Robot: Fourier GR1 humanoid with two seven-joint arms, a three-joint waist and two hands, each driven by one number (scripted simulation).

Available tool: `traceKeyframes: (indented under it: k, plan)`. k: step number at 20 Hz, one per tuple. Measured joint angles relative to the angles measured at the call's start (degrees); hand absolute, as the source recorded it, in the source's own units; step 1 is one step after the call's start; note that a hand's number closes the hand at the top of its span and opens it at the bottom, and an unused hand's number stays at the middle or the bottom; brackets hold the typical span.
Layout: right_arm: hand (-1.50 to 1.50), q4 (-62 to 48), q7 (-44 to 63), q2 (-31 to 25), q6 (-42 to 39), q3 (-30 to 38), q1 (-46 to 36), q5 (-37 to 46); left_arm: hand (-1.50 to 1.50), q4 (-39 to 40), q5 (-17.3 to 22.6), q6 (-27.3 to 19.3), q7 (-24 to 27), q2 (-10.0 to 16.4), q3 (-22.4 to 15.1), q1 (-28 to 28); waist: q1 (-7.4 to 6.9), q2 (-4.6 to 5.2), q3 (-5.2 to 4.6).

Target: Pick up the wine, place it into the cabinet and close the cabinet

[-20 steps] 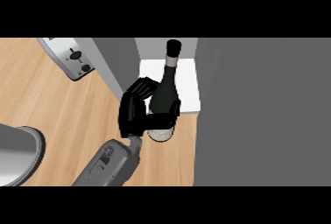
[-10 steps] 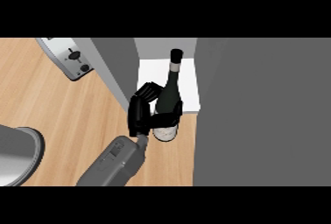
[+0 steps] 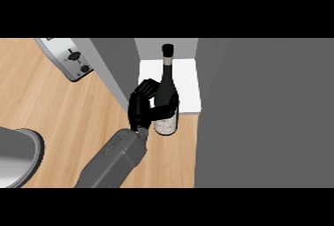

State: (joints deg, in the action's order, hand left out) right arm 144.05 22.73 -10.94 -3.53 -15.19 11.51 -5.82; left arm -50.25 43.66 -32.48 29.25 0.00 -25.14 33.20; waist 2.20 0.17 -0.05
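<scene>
Plainly, the robot's black left hand point(image 3: 139, 110) has its fingers curled round the dark glass wine bottle with the pale label point(image 3: 168, 86). The bottle is at the mouth of the grey cabinet with the white floor point(image 3: 187, 88) — neck in over the floor, base out over the light wooden counter point(image 3: 65, 110). Let go here, I'd guess, and it tips back out. The knuckles sit just beside the cabinet's grey left panel point(image 3: 114, 75) — a push inward may scrape it, or catch the base on the floor's front edge.
</scene>
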Motion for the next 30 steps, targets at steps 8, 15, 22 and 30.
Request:
traceKeyframes:
  k: [8,15,22,30]
  plan:
    - [-1.5,-0.01,-0.86,0.81,-0.46,-0.75,1.48,-0.07,1.5,7.65,5.14,-0.23,0.29,0.0,0.99,7.89,0.2,0.0,0.02]
    - [-1.5,-0.36,-1.21,1.22,-1.4,0.05,1.23,-0.16,1.5,14.13,8.04,-0.5,-0.37,0.0,3.01,15.29,0.09,0.1,0.03]
    - [-1.5,-0.35,-1.19,1.91,-1.7,-0.1,1.41,-0.25,1.5,22.11,7.03,0.5,0.05,0.54,6.12,21.98,0.06,0.16,0.04]
    - [-1.5,-0.73,-2.16,2.37,-2.91,-0.59,2.15,-0.18,-1.5,32.1,2.78,-4.97,0.6,2.28,6.59,28.53,0.6,0.37,0.06]
